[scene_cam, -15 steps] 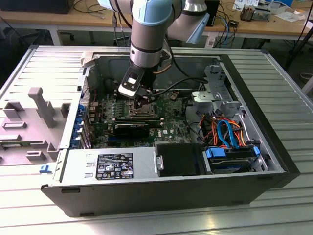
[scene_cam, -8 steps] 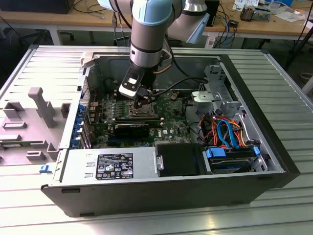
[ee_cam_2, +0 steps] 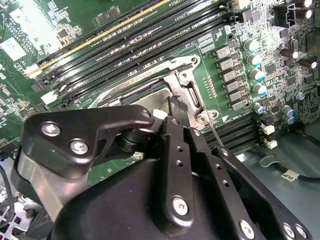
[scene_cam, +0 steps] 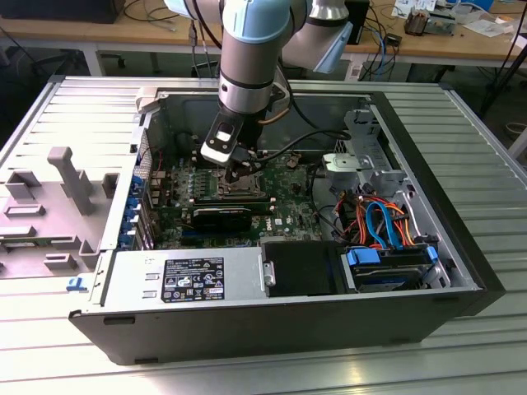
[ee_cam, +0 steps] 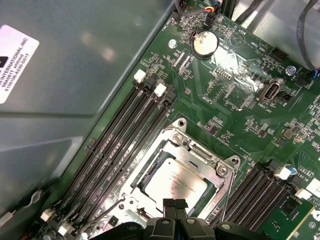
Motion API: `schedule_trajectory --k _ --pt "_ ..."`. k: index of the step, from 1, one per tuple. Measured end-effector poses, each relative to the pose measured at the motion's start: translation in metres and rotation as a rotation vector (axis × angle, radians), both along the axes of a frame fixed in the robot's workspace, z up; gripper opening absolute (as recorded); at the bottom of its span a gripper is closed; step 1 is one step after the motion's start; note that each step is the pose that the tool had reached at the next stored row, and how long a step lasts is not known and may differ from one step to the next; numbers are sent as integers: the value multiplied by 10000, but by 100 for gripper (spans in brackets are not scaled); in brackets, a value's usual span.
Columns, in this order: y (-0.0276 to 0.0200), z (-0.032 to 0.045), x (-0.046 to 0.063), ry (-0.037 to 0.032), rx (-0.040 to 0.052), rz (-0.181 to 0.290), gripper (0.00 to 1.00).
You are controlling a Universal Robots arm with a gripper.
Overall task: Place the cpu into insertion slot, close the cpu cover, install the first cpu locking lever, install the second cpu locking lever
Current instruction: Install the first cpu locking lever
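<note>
The cpu, a silver-grey square, lies in the insertion slot on the green board. The cpu cover, a silvery frame, lies flat over it with the chip showing through its window. My gripper hangs just over the socket's edge, its two black fingertips pressed together with nothing seen between them. In the second wrist view the fingertips touch or nearly touch the cover, and a thin metal lever rod runs beside the socket. The exterior view shows the gripper low inside the open computer case.
Long black memory slots flank the socket on both sides. Capacitors stand close by. A grey case wall rises beside the board. Drive cage, orange and blue cables and the power supply crowd the case.
</note>
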State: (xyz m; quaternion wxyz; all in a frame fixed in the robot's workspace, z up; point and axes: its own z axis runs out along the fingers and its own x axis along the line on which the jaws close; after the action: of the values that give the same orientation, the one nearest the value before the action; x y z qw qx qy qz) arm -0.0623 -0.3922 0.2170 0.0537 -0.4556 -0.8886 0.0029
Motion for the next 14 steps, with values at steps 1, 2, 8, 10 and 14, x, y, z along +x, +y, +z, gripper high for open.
schedule_trajectory --k 1,2,8,10,14 --pt "0 0 0 1 1 9 11" --pt "0 0 0 1 0 19 11" --pt "0 0 0 0 0 107 11" --pt "0 0 0 1 0 138 11" --pt "0 0 0 1 0 185 11"
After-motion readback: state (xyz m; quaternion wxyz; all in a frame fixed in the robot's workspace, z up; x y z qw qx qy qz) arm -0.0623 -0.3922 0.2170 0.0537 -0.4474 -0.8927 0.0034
